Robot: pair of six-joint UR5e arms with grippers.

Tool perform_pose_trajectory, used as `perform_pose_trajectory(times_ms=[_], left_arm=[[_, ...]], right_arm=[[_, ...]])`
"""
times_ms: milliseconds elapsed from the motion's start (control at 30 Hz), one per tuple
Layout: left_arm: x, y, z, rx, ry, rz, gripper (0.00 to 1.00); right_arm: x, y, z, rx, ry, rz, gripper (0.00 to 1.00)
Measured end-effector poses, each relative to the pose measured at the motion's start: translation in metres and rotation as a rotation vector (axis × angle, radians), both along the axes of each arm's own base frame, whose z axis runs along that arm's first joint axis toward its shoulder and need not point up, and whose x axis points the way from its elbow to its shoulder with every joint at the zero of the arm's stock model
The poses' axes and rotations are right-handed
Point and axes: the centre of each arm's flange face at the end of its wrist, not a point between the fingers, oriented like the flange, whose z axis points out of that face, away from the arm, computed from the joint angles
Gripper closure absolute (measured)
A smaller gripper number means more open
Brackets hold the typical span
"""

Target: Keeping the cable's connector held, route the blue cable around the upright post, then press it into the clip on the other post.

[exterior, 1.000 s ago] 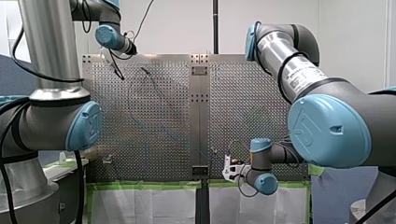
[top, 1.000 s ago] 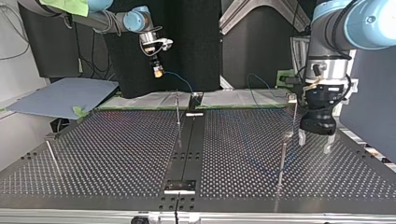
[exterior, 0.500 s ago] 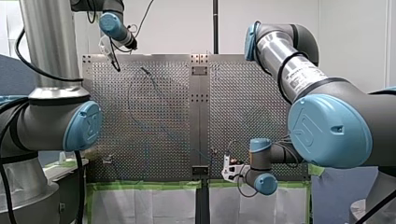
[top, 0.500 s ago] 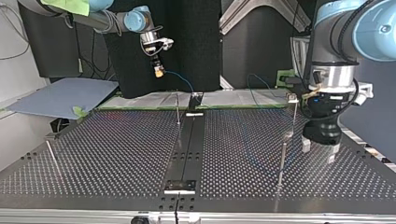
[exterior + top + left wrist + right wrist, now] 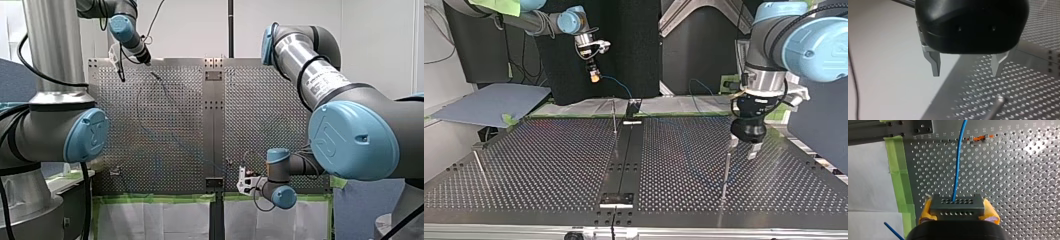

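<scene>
Now slid in near the thin metal post, my left gripper hangs open; my right gripper clamps the grey block connector; blue cable yet unrouted, unclipped.

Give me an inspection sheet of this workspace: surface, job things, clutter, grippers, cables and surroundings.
Surface: perforated table, metal.
Job's things: connector clamped between yellow pads; upright post at the table's middle, second post below my left gripper; metal-and-orange fitting, perhaps the clip.
Clutter: nothing seen.
Grippers: my right gripper shut on the connector, raised off the table; my left gripper open, empty.
Cables: blue cable leaves the connector and passes beside the fitting.
Surroundings: green tape and white sheets at the table's edge; blue board beside it.
</scene>
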Motion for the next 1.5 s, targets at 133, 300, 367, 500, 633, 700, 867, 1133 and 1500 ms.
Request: perform_pose_trajectory(times_ms=[133, 300, 367, 500, 633, 700, 867, 1133, 1500], left_arm=[[0.0, -0.001, -0.005, 0.036, 0.029, -0.007, 0.0], [0.001, -0.006, -0.01, 0.079, 0.042, -0.02, 0.0], [0.001, -0.006, -0.01, 0.098, 0.043, -0.021, 0.0], [0.002, -0.007, -0.012, 0.139, 0.044, -0.023, 0.0], [0.004, -0.006, -0.014, 0.181, 0.051, -0.017, 0.0], [0.004, -0.006, -0.015, 0.199, 0.052, -0.015, 0.0], [0.004, -0.005, -0.015, 0.239, 0.053, -0.016, 0.0], [0.004, -0.004, -0.015, 0.253, 0.056, 0.005, 0.0], [0.002, -0.002, -0.015, 0.265, 0.061, 0.047, 0.0]], right_arm=[[0.001, 0.001, 0.0, 0.0, 0.0, 0.003, 1.0], [0.002, 0.002, 0.0, 0.001, 0.0, 0.005, 1.0], [0.002, 0.002, 0.0, 0.001, 0.0, 0.007, 1.0], [0.003, 0.003, 0.0, 0.001, 0.0, 0.007, 1.0], [0.003, 0.003, 0.0, 0.001, 0.0, 0.008, 1.0], [0.003, 0.003, 0.0, 0.001, -0.001, 0.009, 1.0], [0.004, 0.003, 0.0, 0.001, -0.001, 0.01, 1.0], [0.004, 0.003, 0.0, 0.0, 0.0, 0.011, 1.0], [0.005, 0.003, 0.0, -0.001, -0.001, 0.011, 1.0]])
